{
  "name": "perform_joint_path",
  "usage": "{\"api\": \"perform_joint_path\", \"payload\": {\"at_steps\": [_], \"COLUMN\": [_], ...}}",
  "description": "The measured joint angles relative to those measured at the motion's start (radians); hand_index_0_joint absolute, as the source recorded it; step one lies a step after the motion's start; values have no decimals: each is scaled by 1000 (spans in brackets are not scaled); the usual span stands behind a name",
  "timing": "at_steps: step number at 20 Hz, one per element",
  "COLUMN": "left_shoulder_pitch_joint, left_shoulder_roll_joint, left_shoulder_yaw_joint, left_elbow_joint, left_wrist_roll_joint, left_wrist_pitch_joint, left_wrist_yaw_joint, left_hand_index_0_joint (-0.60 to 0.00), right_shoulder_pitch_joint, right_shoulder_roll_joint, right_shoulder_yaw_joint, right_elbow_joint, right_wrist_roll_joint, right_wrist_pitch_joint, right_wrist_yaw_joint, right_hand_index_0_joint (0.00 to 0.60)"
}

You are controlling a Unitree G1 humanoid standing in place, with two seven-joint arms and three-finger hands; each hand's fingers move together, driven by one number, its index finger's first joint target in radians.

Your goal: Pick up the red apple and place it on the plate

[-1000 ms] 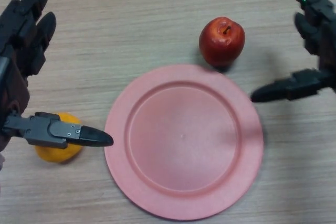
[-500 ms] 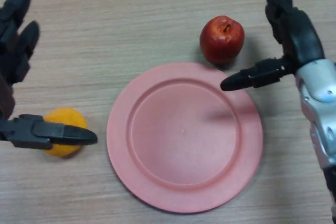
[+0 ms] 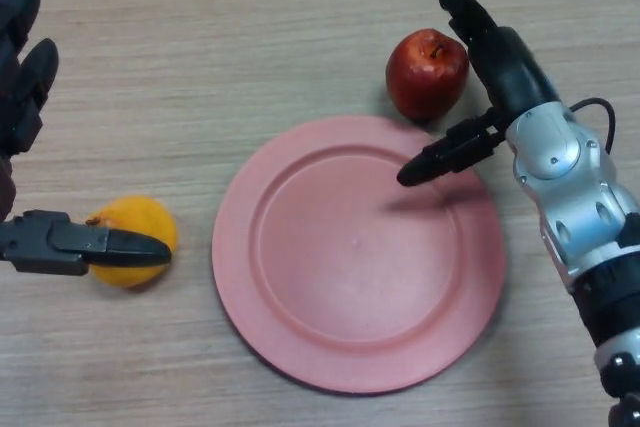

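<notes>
The red apple (image 3: 426, 73) stands upright on the wooden table just beyond the far right rim of the pink plate (image 3: 270, 327). My right hand (image 3: 497, 62) is open right beside the apple on its right side. Its fingers reach past the apple and its thumb (image 3: 445, 153) points left over the plate's rim below the apple. I cannot tell whether it touches the apple. The plate holds nothing. My left hand (image 3: 22, 97) is open at the left edge, far from the apple.
An orange (image 3: 134, 240) lies on the table left of the plate, partly behind my left thumb (image 3: 85, 244). Bare wooden table surrounds the plate.
My right hand has moved left, from the right edge of the view to beside the apple. My left hand has drawn back toward the left edge. The apple has not moved.
</notes>
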Motion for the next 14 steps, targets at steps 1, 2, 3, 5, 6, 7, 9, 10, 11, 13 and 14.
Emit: {"api": "perform_joint_path", "payload": {"at_steps": [1, 2, 3, 5, 6, 7, 9, 10, 11, 13, 14], "left_shoulder_pitch_joint": [-1, -6, -7, -3, 6, 8, 2, -1, -6, -9, -6], "left_shoulder_roll_joint": [1, 5, 5, 5, 5, 5, 5, 5, 5, 5, 4], "left_shoulder_yaw_joint": [0, 0, 0, 1, 1, 0, 0, -2, -2, -7, -12], "left_elbow_joint": [5, 29, 35, 35, 35, 40, 64, 67, 67, 67, 66], "left_wrist_roll_joint": [0, 2, 10, 10, 10, 11, 18, 22, 22, 22, 22], "left_wrist_pitch_joint": [-1, -30, -43, -54, -55, -55, -59, -59, -59, -60, -60], "left_wrist_yaw_joint": [0, 0, 2, 3, 3, 3, 9, 24, 27, 29, 29], "left_hand_index_0_joint": [0, 0, 0, 0, 0, 0, 0, 0, 0, 0, 0], "right_shoulder_pitch_joint": [-22, -59, -77, -107, -116, -118, -127, -136, -139, -133, -112], "right_shoulder_roll_joint": [0, 0, 1, 8, 8, 8, 10, 10, 10, 8, 8], "right_shoulder_yaw_joint": [5, 23, 30, 30, 26, 15, -25, -59, -83, -94, -94], "right_elbow_joint": [30, 79, 103, 150, 170, 177, 188, 189, 177, 118, 52], "right_wrist_roll_joint": [24, 155, 256, 279, 279, 279, 282, 319, 330, 338, 356], "right_wrist_pitch_joint": [1, 9, 15, 11, 1, -3, -2, -1, 9, 44, 74], "right_wrist_yaw_joint": [-1, -9, -16, -21, -28, -32, -66, -97, -111, -119, -119], "right_hand_index_0_joint": [500, 600, 600, 600, 600, 600, 600, 600, 600, 600, 600]}}
